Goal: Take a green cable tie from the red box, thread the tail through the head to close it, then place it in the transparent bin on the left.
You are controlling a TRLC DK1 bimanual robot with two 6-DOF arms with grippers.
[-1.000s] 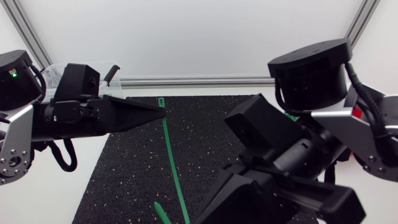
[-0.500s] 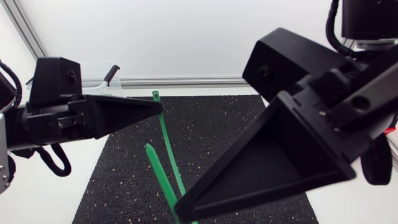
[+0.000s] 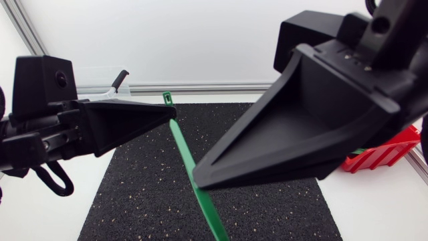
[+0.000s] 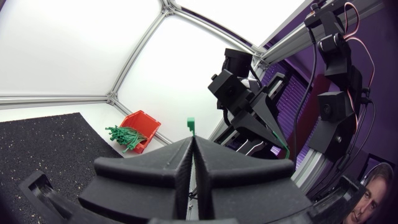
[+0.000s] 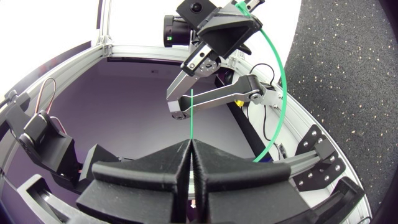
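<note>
Left jaws pinch the tie (image 3: 184, 155) just under its head, right jaws clamp its tail, we hold it bowed above the mat (image 3: 147, 194), box (image 3: 378, 157) nearby.

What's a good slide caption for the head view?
Left gripper and right gripper hold a green cable tie above the black mat.

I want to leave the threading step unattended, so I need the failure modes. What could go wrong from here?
1. The right gripper pinches only the thin strap of the cable tie. The strap is bowed between the arms, so it could spring or slip out.
2. The head pokes just past the left gripper. The free tail could miss that small opening, or the two grippers' broad fingers could bump as they close in.
</note>
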